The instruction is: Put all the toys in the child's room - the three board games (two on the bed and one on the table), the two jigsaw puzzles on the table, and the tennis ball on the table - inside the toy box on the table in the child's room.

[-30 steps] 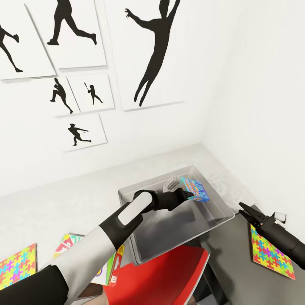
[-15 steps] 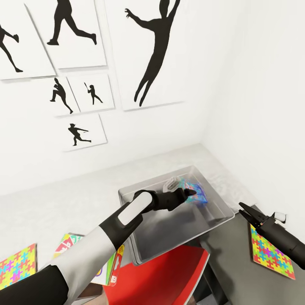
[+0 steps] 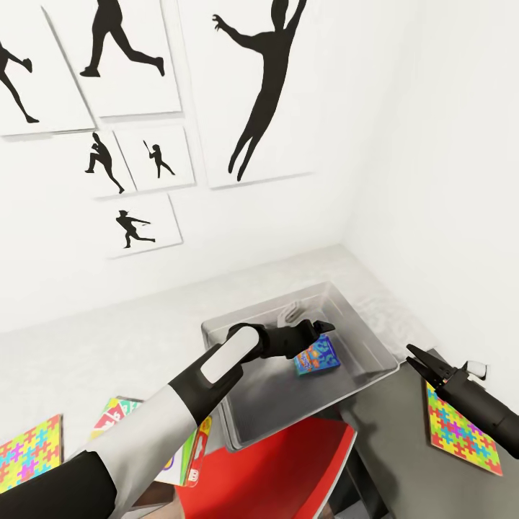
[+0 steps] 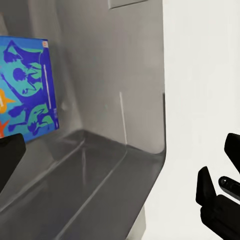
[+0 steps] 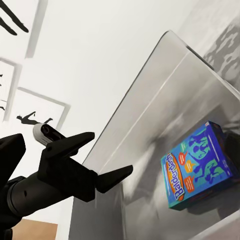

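Sleeve of white and black plastic runs up from the near left corner of the head view: the left arm, bent at a rounded elbow, reaches forward and to the right over the tray. Beside it, nearest the camera, lies a jigsaw puzzle [image 3: 27, 453], a flat square in yellow, pink, blue and green, and a Skip-Bo box [image 3: 117, 415] partly under the arm. A smooth red seat [image 3: 277, 472] sits below the table edge. On the right a second jigsaw puzzle [image 3: 460, 432] lies flat on the pale grey table [image 3: 108, 346], and the right arm, a dark matte tube, slants in above it. The right gripper [image 3: 417, 359] hangs just off the tray's near right corner, its two thin black fingers parted a little and holding nothing.

Further on sits the toy box [image 3: 375, 358], a shallow grey tray with flared, faintly glossy walls and rounded corners. The left gripper [image 3: 318, 328] hovers over its right half with fingers spread apart and empty. Just below its tips the small blue board game [image 3: 316, 357], a flat printed carton with orange and green lettering, is inside the tray, tilted, apart from the fingers.

Behind the table rises a plain white wall hung with flat white panels [image 3: 249, 86] bearing black silhouettes of athletes.
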Controlling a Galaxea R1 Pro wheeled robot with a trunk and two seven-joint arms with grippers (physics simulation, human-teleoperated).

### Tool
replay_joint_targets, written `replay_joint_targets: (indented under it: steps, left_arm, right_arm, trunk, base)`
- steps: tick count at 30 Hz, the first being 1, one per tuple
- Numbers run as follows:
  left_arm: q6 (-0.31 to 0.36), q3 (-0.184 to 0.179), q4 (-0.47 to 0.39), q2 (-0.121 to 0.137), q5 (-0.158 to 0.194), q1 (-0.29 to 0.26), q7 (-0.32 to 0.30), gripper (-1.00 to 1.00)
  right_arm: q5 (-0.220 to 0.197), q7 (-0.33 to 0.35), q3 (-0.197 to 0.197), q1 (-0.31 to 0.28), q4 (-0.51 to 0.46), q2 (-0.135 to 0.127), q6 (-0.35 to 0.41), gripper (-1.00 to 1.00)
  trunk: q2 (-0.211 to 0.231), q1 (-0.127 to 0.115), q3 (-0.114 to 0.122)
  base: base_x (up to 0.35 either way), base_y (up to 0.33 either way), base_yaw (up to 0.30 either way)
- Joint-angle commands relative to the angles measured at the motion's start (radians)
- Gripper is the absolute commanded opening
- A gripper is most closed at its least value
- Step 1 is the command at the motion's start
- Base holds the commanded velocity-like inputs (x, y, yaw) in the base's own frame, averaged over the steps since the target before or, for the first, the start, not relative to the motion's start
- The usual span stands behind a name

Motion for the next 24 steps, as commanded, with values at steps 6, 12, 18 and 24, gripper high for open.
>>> replay_joint_targets:
  steps: [6,12,18,24]
  left_arm:
    - [0.002,-0.001,-0.003,0.0,0.011,-0.001,0.009,1.0]
    - [0.01,-0.001,-0.075,0.0,0.012,-0.001,0.008,1.0]
    - [0.079,0.008,-0.215,0.0,0.012,0.001,0.008,1.0]
    - [0.297,0.191,-0.316,0.0,0.01,0.001,0.008,1.0]
  right_arm:
    - [0.002,0.004,-0.001,-0.001,0.0,0.0,0.004,1.0]
    - [0.002,0.005,-0.002,-0.001,0.0,-0.001,0.004,1.0]
    - [0.002,0.022,-0.022,-0.001,0.0,-0.002,0.004,1.0]
    - [0.002,0.033,-0.04,-0.001,0.001,-0.002,0.006,1.0]
  trunk:
    - [-0.002,0.001,-0.002]
    - [-0.002,0.001,-0.002]
    - [-0.002,0.001,-0.002]
    - [-0.002,0.001,-0.002]
  base:
    - [0.0,0.0,0.0]
    - [0.0,0.0,0.0]
    - [0.0,0.0,0.0]
    - [0.0,0.0,0.0]
